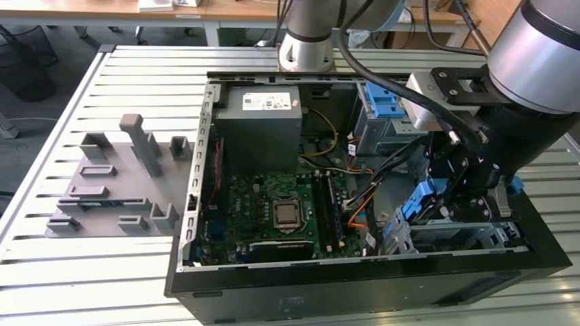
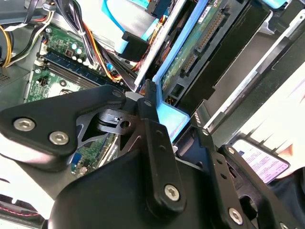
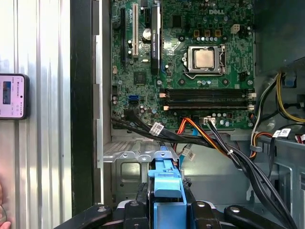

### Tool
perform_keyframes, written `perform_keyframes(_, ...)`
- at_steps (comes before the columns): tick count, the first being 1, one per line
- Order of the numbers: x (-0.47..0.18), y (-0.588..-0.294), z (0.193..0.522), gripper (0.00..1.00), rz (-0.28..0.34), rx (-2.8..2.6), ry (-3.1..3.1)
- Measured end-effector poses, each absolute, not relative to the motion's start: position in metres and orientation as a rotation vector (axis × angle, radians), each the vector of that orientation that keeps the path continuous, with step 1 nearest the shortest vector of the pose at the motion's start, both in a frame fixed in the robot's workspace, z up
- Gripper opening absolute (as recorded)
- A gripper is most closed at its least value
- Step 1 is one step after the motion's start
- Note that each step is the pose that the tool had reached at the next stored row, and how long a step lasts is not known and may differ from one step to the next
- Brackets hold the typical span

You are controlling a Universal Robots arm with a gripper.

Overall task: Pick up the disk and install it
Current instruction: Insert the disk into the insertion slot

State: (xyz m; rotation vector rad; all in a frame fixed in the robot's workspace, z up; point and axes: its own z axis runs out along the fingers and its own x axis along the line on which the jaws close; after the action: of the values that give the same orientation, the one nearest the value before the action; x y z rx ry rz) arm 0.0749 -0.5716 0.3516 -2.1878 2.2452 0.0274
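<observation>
The open computer case (image 1: 363, 278) lies on its side on the slatted metal counter (image 1: 91, 272), and the arm reaches down into it at the exterior view's right. The end effector (image 1: 464, 197) is closed on the disk (image 1: 419, 201), which it holds on edge just above the metal drive cage (image 1: 462, 234) at the near corner of the case. In the first wrist view the black fingers (image 3: 142, 195) sit on either side of the disk's blue carrier frame (image 3: 167, 183). In the second wrist view one finger (image 2: 151, 124) presses against that blue edge, and the disk's (image 2: 200, 47) green circuit side and connector row run away from it at a tilt.

The green motherboard (image 1: 272, 204) covers the floor of the case, with the processor in its socket (image 3: 205, 59) near its middle. Orange and black cables (image 3: 209, 136) cross from it towards the cage. The grey power supply (image 1: 263, 119) at the far end carries a small white sticker (image 1: 268, 102) with dark print. A white label with purple print (image 2: 259, 160) shows in the second wrist view beside the end effector's body.

On the exterior view's left, a grey plastic fixture (image 1: 118, 183) stands on the counter right beside the case. A phone (image 3: 12, 95) with a lit screen lies on the slats outside the case wall.
</observation>
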Motion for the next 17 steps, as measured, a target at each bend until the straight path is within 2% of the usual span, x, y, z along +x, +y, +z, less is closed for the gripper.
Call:
perform_keyframes(5,0.0749,-0.5716,0.3515,0.38,0.027,-2.188,2.245)
perform_keyframes(6,0.0749,-0.5716,0.3515,0.44,0.027,-2.188,2.245)
perform_keyframes(10,0.0749,-0.5716,0.3513,0.44,0.027,-2.188,2.245)
perform_keyframes(11,0.0749,-0.5716,0.3513,0.43,0.027,-2.188,2.245)
perform_keyframes(12,0.0749,-0.5716,0.3513,0.36,0.027,-2.188,2.245)
perform_keyframes(13,0.0749,-0.5716,0.3513,0.36,0.027,-2.188,2.245)
perform_keyframes(15,0.0749,-0.5716,0.3513,0.25,0.027,-2.188,2.245)
perform_keyframes(16,0.0749,-0.5716,0.3513,0.25,0.027,-2.188,2.245)
perform_keyframes(17,0.0749,-0.5716,0.3513,0.19,0.027,-2.188,2.245)
